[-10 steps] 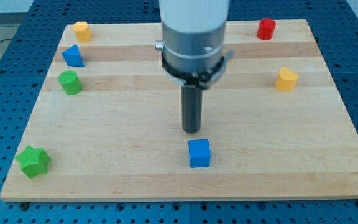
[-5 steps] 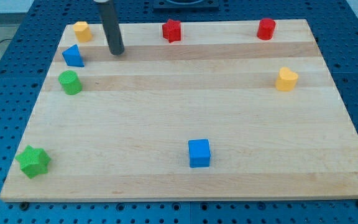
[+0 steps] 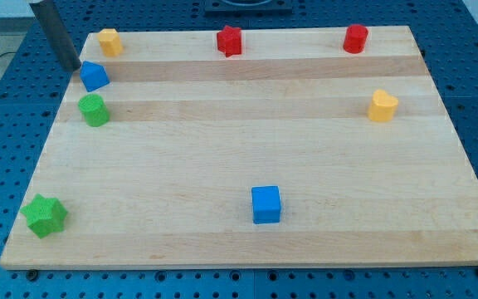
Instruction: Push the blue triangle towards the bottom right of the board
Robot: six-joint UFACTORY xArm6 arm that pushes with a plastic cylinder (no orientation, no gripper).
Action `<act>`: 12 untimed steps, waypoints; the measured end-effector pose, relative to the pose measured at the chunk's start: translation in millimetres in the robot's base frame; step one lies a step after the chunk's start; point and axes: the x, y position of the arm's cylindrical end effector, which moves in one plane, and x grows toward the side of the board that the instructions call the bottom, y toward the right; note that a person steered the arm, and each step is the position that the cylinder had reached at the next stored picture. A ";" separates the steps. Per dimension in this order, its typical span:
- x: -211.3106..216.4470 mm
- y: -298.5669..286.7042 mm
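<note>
The blue triangle [image 3: 95, 76] sits near the view's top left corner of the wooden board [image 3: 247, 149]. My tip [image 3: 71, 66] is just off the board's left edge, up and to the left of the blue triangle, very close to it or touching it. The dark rod rises from there to the view's top left.
A yellow block [image 3: 109, 41] lies above the triangle and a green cylinder [image 3: 94, 110] just below it. A green star [image 3: 44, 215] is at bottom left, a blue cube [image 3: 265, 204] at bottom middle, a red star [image 3: 230, 40], a red cylinder [image 3: 355, 38] and a yellow block [image 3: 382, 106] to the right.
My tip has gone from the board's middle, above the blue cube, to the top left, past the blue triangle to its upper left side. The triangle has shifted slightly.
</note>
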 end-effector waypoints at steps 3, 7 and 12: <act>21.7 136.6; -13.9 126.5; 107.9 319.8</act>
